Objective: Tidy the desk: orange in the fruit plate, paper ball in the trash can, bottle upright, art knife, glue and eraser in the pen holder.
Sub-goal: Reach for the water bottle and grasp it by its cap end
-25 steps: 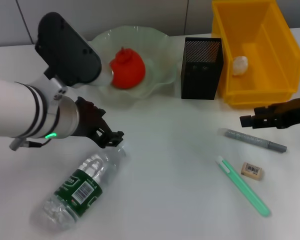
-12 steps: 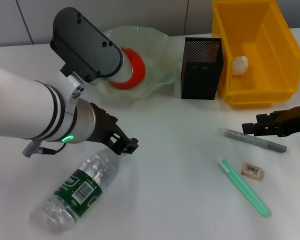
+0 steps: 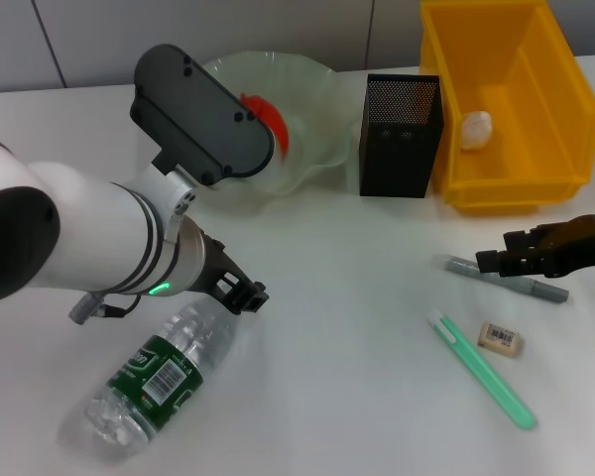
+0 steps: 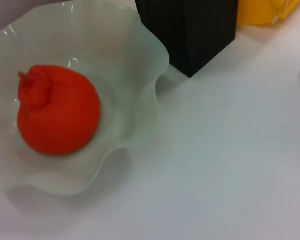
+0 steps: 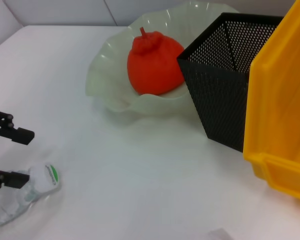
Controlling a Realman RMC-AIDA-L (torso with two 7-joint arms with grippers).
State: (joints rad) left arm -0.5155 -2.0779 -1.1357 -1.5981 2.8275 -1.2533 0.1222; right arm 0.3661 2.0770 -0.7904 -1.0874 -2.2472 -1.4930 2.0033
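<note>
The bottle [image 3: 157, 375] lies on its side at the front left, cap toward the middle; its cap shows in the right wrist view [image 5: 46, 174]. My left gripper [image 3: 248, 296] is open right at the bottle's cap end; in the right wrist view [image 5: 7, 155] its fingers stand apart beside the neck. The orange [image 3: 277, 127] sits in the fruit plate [image 3: 317, 89], half hidden by my left arm. The pen holder [image 3: 400, 134] stands next to the trash can [image 3: 550, 109], which holds the paper ball [image 3: 476, 129]. My right gripper [image 3: 496, 256] is open, just above a grey pen-like tool [image 3: 535, 288]. The eraser [image 3: 500, 338] lies near it.
A long green-and-white stick [image 3: 484, 371] lies at the front right beside the eraser. The left wrist view shows the orange [image 4: 57, 116], the plate's rim [image 4: 157, 65] and the pen holder [image 4: 190, 30]. My bulky left arm hangs over the table's left half.
My left arm has swung right and now covers more of the orange; its gripper stays at the bottle's cap. My right gripper has sunk a little toward the grey tool.
</note>
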